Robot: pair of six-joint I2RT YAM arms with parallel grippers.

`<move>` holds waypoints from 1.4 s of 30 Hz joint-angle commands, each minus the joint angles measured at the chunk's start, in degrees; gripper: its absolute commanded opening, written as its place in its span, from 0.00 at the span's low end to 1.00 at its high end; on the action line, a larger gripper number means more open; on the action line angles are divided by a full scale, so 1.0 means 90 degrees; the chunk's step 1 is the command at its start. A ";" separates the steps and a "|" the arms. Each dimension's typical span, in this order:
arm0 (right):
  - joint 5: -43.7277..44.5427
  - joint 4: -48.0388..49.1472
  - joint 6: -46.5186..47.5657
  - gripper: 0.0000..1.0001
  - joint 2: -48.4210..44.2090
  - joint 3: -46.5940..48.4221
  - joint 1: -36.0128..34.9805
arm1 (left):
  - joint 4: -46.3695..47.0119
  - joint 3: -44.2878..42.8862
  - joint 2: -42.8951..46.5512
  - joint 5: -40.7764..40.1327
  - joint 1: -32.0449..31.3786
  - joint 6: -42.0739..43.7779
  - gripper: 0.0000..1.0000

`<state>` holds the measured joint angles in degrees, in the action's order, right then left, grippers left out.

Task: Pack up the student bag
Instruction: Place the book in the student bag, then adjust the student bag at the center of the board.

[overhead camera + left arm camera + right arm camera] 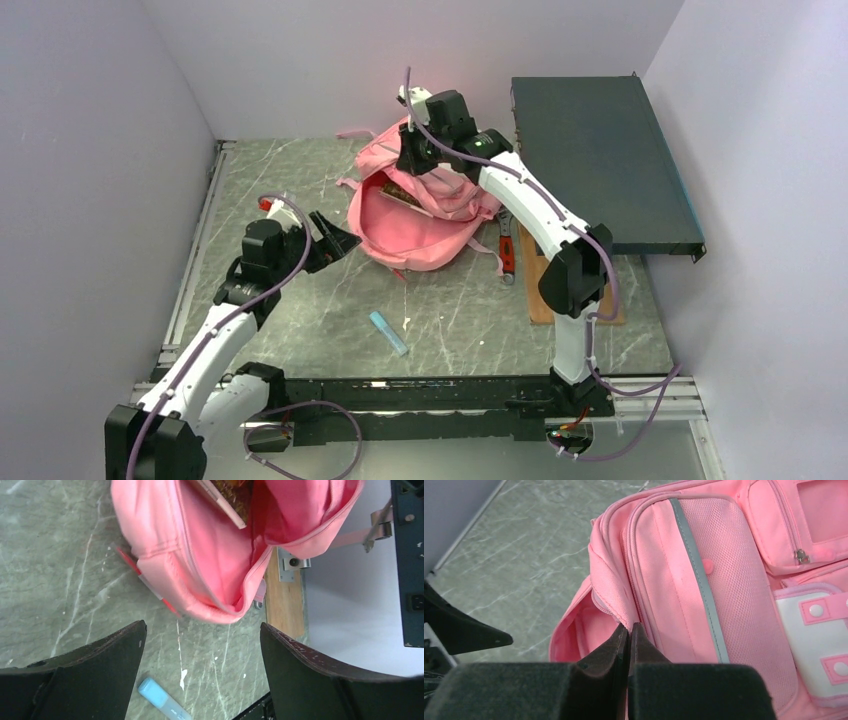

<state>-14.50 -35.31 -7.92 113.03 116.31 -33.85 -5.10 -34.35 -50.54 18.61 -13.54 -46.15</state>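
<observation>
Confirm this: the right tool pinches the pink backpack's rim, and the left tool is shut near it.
Wrong on the left tool: the left wrist view shows its jaws wide open, empty. The right tool does pinch the pink backpack by its rim.

Lab robot cell: plain white walls [400,60] enclose a marbled tabletop [290,190].

The student bag [420,235] is soft pink all over, with a grey stripe [699,570] next to a pink mesh panel [744,580] and a white patch [796,630]. The table [470,310] is grey-green marble with white veins. The flat thing [231,499] inside looks brownish, maybe speckled.
</observation>
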 commanded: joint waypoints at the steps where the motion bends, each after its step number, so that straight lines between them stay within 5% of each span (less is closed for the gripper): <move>1: 0.0802 0.0937 0.0814 0.00 -0.0076 -0.0268 0.0189 | 0.0302 0.0284 0.0092 0.0201 0.0078 -0.0008 0.88; 12: 0.0168 0.2466 0.1205 0.00 -0.0381 -0.2768 -0.0270 | -0.0333 0.0099 0.1008 0.0368 0.0125 0.0143 0.90; 19: -0.0100 0.2538 0.0726 0.00 -0.0784 -0.3418 -0.0996 | -0.1458 -0.0509 0.1646 -0.0270 0.0128 0.0722 0.90; 34: -0.2300 0.3648 -0.0698 0.00 -0.1810 -0.4615 -0.1093 | -0.1982 -0.0310 0.2437 -0.0523 0.0128 0.0713 0.91; 42: -0.2670 0.3997 -0.0852 0.00 -0.1609 -0.4305 -0.1167 | -0.2354 -0.0231 0.2520 -0.0733 0.0128 0.0665 0.92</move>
<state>-30.61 -6.76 -12.84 99.26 73.95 -42.83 -25.06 -37.32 -28.95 14.06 -12.71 -40.49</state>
